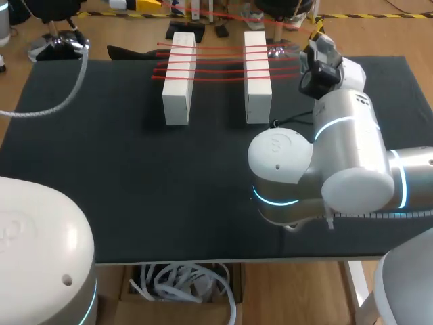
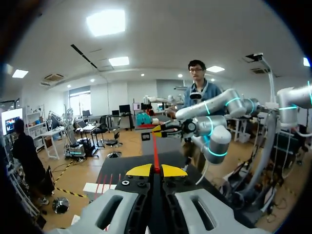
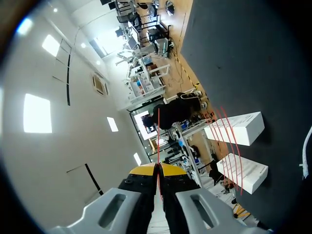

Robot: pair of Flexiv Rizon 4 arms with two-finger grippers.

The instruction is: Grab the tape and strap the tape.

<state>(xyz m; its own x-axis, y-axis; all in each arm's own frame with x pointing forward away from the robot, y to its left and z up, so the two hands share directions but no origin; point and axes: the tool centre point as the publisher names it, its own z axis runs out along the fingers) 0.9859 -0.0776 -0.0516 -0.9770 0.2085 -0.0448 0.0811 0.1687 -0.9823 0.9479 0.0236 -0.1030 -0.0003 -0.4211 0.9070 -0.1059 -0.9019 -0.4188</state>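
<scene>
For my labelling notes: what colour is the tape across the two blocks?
The tape is red, clearest in the head view.

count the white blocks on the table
2: left block and right block, side by side at the far end, tape strung across both. Right arm could hide others.

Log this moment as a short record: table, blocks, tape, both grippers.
table: black-covered table
blocks: two white blocks, side by side, apart
wound tape: several red strands spanning both blocks
held tape: red tape, running straight from one gripper to the other
left gripper: shut on red tape
right gripper: shut on red tape
</scene>
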